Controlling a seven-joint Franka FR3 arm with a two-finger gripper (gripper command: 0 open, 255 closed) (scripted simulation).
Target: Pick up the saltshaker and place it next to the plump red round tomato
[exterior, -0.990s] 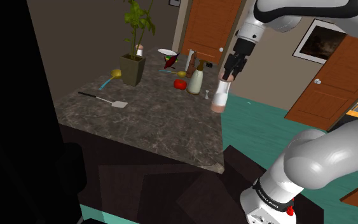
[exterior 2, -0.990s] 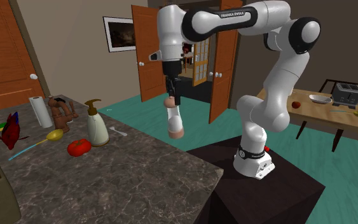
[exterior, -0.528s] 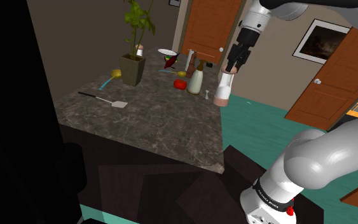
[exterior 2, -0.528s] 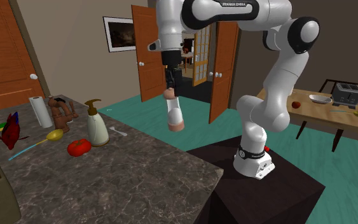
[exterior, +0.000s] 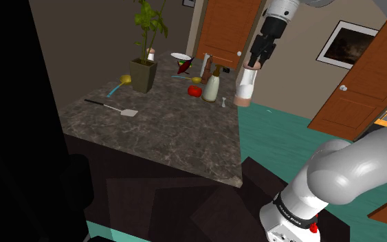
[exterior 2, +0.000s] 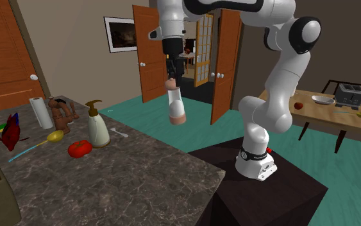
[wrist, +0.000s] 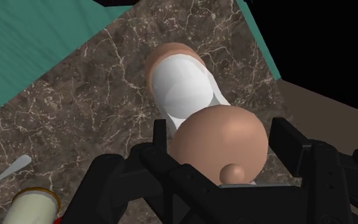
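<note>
Dark marbled countertop (exterior: 164,130) in a house kitchen, teal floor (exterior: 281,134) beside it and orange wooden doors (exterior 2: 148,54) behind, that's the setting. So my pincer (exterior: 252,65) is up in the air over the counter's edge, pointing down, and it's clenched on the saltshaker (exterior: 244,88). From the wrist camera I can see both black fingers (wrist: 161,137) pressed against its rounded tan cap, with the white body (wrist: 187,83) and tan base hanging below toward the marble (wrist: 75,108). The shaker hangs clear of the counter and touches nothing but me, a little tilted in the second exterior view (exterior 2: 176,106), where my pincer (exterior 2: 172,74) grips its top end. Closest thing on the counter is a small white utensil (exterior 2: 119,133), then a cream soap dispenser (exterior 2: 97,126) just past it. The tomato (exterior 2: 79,148) sits right beside that dispenser, on the side toward that view's left, red and plump, well apart from the shaker. Same layout from the shoulder view: tomato (exterior: 194,91) touching or nearly touching the dispenser (exterior: 212,86). Farther out there's a yellow spoon (exterior 2: 54,136), a paper towel roll (exterior 2: 41,113), a potted plant (exterior: 144,74) and a spatula (exterior: 113,107) lying flat on the marble. Off across the room a toaster (exterior 2: 351,95) sits on a wooden table.
</note>
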